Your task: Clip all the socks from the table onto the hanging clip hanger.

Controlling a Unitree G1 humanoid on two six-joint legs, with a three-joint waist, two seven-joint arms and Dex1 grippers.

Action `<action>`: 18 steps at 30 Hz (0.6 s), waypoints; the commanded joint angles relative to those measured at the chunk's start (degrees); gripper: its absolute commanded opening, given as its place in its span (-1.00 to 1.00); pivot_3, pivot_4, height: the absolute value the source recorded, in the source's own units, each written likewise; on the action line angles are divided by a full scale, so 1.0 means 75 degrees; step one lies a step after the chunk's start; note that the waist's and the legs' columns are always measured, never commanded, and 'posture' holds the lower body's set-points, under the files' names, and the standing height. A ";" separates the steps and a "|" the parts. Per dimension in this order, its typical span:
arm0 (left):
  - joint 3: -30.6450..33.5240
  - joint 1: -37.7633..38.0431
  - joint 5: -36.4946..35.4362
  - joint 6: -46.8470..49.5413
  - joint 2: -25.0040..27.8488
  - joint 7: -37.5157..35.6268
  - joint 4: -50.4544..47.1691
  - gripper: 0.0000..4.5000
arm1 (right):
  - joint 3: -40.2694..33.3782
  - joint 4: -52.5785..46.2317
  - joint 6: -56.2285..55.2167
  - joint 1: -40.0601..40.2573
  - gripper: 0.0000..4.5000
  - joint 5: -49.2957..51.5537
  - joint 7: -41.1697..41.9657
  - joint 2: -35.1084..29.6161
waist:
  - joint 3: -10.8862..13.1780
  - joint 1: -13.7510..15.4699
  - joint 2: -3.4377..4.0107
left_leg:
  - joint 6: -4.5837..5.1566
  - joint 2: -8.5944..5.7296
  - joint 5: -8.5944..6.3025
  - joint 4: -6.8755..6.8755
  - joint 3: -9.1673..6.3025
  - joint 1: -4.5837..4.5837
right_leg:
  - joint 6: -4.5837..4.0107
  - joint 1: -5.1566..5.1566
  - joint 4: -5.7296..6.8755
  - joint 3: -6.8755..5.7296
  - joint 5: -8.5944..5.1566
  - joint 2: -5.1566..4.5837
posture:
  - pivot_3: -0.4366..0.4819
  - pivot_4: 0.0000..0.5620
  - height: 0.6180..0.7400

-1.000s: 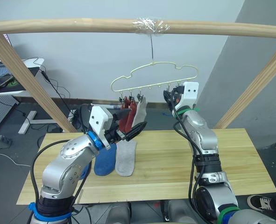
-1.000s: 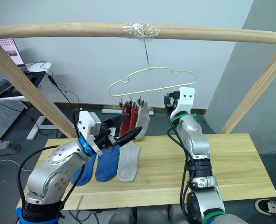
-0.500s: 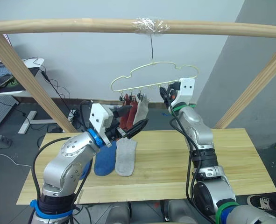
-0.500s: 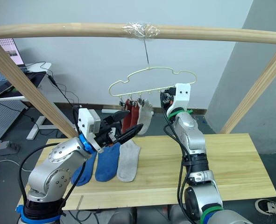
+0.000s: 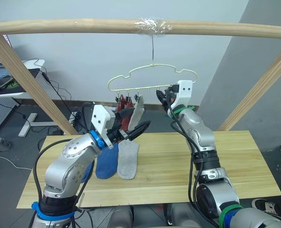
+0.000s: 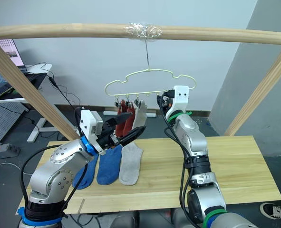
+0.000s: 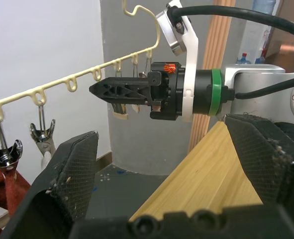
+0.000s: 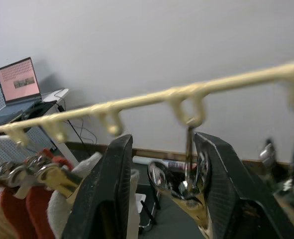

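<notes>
Pale grey wall backs a thick round wooden pole [image 5: 130, 26], and from a taped spot at its middle a thin wire drops to the clip hanger [image 5: 152, 79], which hangs tilted, its left end lower. Three socks are already clipped at that left end — two rust red socks [image 5: 124, 111] and one light grey hung sock [image 5: 136, 110] — while the clips further right along the row are bare. Below, the table [image 5: 235, 166] stretches wide; its whole right half is bare planks up to the right and near edges. On its left part lie a grey sock [image 5: 128, 159], a blue sock [image 5: 107, 162] touching it, and a second blue sock [image 6: 83, 176] near the left edge, partly behind the left arm. The left gripper [image 5: 136, 129] is raised above the lying socks, in front of the hung ones, its fingers spread apart and holding nothing; the left wrist view shows open air between them. The right gripper [image 5: 163, 98] is up at the hanger's clip row, right of the grey hung sock; in the right wrist view its fingers [image 8: 112, 194] stand parted on either side of a metal clip [image 8: 184, 186] without pressing it.
</notes>
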 commanded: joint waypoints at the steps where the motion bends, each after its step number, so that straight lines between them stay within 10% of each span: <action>1: 0.0081 -0.0083 0.0006 -0.0107 -0.0013 0.0049 -0.0227 1.00 | 0.0140 -0.0081 0.0004 -0.0201 -0.10 -0.0027 0.0120 -0.0078 | 0.0000 0.0001 0.0000 | 0.0000 0.0000 0.0000 0.0000 -0.0001 0.0000 | 0.0000 0.0000 0.0000 0.0000 0.0000 0.0000 | -0.03 -0.54 1.00; 18: 0.0035 -0.0149 -0.0002 -0.0121 0.0000 0.0068 -0.0200 1.00 | -0.0005 -0.0083 -0.0353 -0.0258 -0.10 -0.0032 -0.0041 -0.0272 | -0.0001 0.0000 0.0001 | 0.0000 0.0000 0.0000 0.0003 -0.0001 0.0001 | -0.0001 0.0000 0.0005 0.0000 0.0001 0.0000 | -0.04 -0.58 1.00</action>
